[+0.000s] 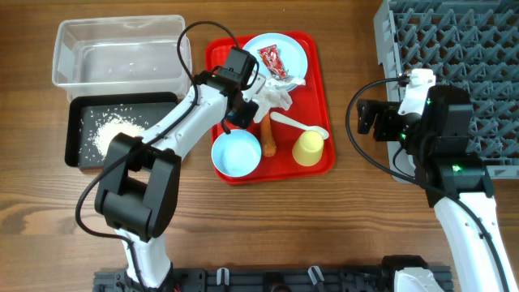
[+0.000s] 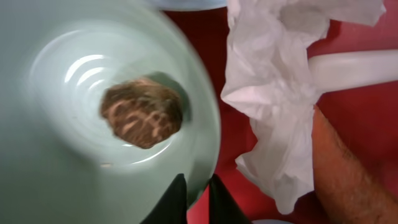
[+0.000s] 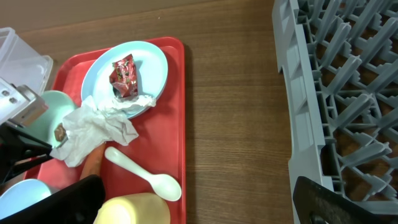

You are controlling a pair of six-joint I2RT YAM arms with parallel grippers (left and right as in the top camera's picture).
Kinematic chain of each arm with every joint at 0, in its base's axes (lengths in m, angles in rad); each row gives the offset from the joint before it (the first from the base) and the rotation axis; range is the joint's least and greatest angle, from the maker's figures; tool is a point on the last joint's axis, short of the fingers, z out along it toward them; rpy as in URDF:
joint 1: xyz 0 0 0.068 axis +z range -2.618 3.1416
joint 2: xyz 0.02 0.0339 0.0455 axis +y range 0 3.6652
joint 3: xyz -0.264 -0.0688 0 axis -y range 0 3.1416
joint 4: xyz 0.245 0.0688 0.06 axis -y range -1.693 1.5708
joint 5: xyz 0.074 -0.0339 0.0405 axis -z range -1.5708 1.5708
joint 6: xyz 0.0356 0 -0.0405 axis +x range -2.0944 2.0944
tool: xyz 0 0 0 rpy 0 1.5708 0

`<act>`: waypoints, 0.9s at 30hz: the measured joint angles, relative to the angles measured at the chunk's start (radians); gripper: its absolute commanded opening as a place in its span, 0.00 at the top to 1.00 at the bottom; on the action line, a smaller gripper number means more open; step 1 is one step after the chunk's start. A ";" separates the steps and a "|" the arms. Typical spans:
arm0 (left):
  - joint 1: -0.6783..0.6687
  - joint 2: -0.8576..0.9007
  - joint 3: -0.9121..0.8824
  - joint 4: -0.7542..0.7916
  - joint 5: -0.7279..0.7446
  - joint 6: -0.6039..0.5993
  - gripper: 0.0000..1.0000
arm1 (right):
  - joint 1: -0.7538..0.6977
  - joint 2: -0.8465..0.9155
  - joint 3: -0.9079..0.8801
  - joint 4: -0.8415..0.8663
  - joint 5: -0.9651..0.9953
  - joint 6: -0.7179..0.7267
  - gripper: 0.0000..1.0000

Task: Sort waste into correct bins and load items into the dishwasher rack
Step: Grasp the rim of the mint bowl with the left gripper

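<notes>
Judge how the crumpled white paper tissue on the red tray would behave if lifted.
The crumpled white paper tissue looks thin and creased: probably floppy and very light. It overlaps the orange carrot piece and pale blue round plate, so it may drag across them.

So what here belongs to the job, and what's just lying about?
Job: red wrapper, white tissue, carrot piece, rice grains, brown food lump, pale blue plate, pale green bowl, light blue bowl, yellow cup, white spoon, clear tub, black tray, dishwasher rack.
Lying about: red serving tray, table.
</notes>
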 measured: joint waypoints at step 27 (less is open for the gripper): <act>-0.010 0.058 0.015 0.106 0.014 -0.033 0.96 | 0.000 0.000 0.000 -0.002 0.000 0.000 0.00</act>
